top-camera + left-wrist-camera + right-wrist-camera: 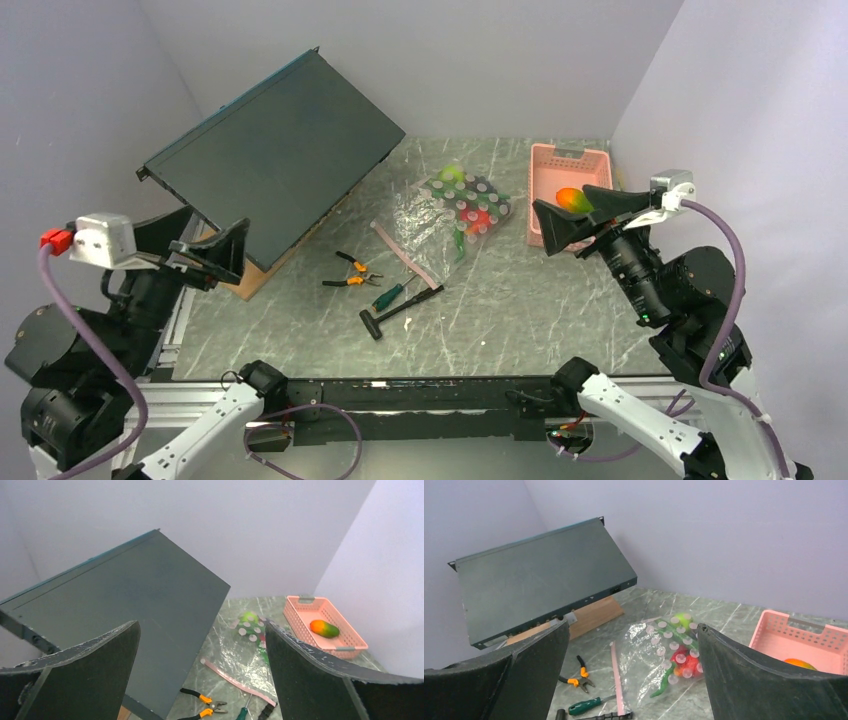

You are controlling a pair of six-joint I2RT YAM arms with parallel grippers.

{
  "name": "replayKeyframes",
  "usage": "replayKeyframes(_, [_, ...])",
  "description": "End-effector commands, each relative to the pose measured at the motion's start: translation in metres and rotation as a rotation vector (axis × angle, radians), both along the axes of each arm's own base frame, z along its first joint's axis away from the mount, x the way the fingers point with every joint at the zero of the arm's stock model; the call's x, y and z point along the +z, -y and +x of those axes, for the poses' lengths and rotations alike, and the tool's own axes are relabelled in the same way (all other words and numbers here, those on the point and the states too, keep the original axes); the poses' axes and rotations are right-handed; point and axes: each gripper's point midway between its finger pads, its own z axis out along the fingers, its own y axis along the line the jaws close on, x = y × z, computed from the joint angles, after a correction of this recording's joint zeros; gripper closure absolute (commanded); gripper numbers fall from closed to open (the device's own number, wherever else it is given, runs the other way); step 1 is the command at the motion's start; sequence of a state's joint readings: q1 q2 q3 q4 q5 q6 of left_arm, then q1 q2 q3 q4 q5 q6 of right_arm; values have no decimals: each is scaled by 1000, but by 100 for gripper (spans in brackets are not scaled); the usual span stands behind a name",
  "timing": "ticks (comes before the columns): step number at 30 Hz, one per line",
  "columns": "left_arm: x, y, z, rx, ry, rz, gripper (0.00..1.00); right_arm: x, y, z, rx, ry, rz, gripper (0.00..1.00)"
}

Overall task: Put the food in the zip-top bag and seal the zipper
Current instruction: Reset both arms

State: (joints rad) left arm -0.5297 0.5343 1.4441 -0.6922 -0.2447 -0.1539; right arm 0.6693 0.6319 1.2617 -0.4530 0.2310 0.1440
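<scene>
The clear zip-top bag (455,205) lies in the middle of the surface (520,320) with red and green toy food inside. Its pink zipper (405,255) is on the near side. The mango (324,628) sits in the pink basket (332,612), far right. The left end effector (201,626) and right end effector (632,625) are wide open and hold nothing.

This is a robot test bench in a lab. Bare pale walls (480,60) box in a marbled green tabletop (500,320) on three sides. A left arm (60,340) and a right arm (690,290), both trailing cables, stand at a metal rail (420,392) along its near edge. The odd mix laid out reads as staged props: a dark equipment case (280,150) propped on a wood block (262,275), pliers (352,272), a screwdriver (392,294), a pink basket (560,170) and toy food (478,218) in a clear bag (425,215).
</scene>
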Motion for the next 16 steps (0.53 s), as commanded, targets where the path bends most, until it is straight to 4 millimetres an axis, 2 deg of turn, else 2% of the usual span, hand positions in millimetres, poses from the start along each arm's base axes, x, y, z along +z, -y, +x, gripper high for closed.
replayKeyframes(1, [17, -28, -14, 97, 76, -80, 0, 0, 12, -2, -48, -41, 33, 0])
replayKeyframes(4, [18, -36, -23, 110, 97, -124, 0, 3, 18, -4, -69, -48, 60, 0])
replayKeyframes(8, [16, -41, -26, 127, 95, -130, 0, 6, 26, -7, -100, -44, 82, 0])
replayKeyframes(16, [13, -35, -21, 112, 74, -110, 0, 9, 36, -11, -126, 5, 68, 0])
